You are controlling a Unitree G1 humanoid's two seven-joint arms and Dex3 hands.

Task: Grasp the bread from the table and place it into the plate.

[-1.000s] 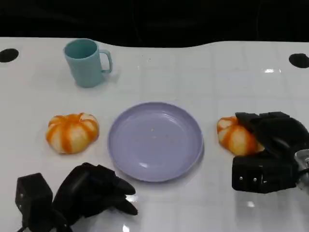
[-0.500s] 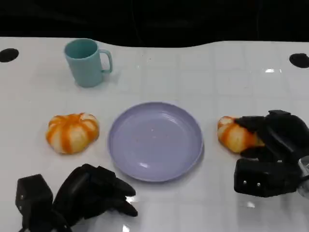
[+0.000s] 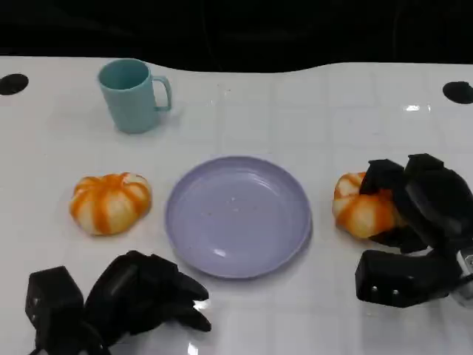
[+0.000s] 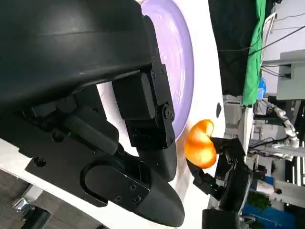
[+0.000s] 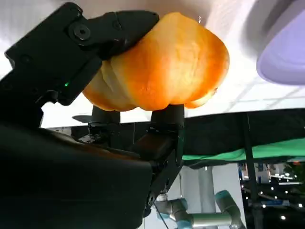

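Note:
An orange-and-white bread roll (image 3: 360, 209) sits just right of the lilac plate (image 3: 238, 215), and my right hand (image 3: 417, 200) grips it, fingers wrapped over its top and far side. In the right wrist view the same bread roll (image 5: 162, 67) is clamped between black fingers (image 5: 90, 43), with the plate's rim (image 5: 286, 43) at the edge. A second bread roll (image 3: 110, 202) lies on the table left of the plate. My left hand (image 3: 144, 292) rests near the front edge below that roll, fingers curled with nothing in them. The left wrist view shows the plate (image 4: 183, 62) and the gripped bread roll (image 4: 200, 145) beyond.
A teal mug (image 3: 133, 95) stands at the back left of the white table (image 3: 310, 118). Dark round holes (image 3: 457, 92) mark the table's far corners. Behind the far edge everything is black.
My right hand's fingers have closed further around the right bread roll, which now sits a little higher in the grip. The left hand has not moved.

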